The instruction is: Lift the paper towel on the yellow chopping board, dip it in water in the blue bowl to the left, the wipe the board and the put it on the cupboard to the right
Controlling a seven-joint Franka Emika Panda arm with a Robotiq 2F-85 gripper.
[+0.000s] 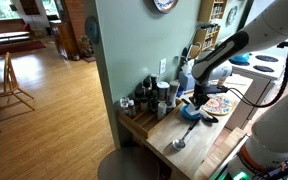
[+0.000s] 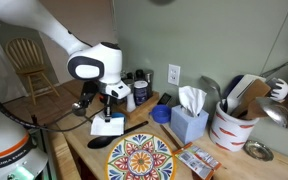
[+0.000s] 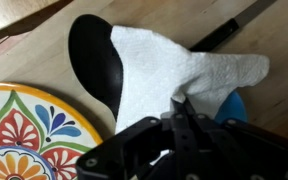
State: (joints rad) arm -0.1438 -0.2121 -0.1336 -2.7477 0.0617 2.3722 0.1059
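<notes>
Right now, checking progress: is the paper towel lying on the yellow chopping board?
No: the gripper holds the paper towel off the yellow chopping board, over a black spoon.

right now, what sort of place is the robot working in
Most likely a home kitchen: a wooden countertop carries a crock of cooking utensils and dark jars by the wall, and a wooden chair stands on hardwood flooring beyond.
</notes>
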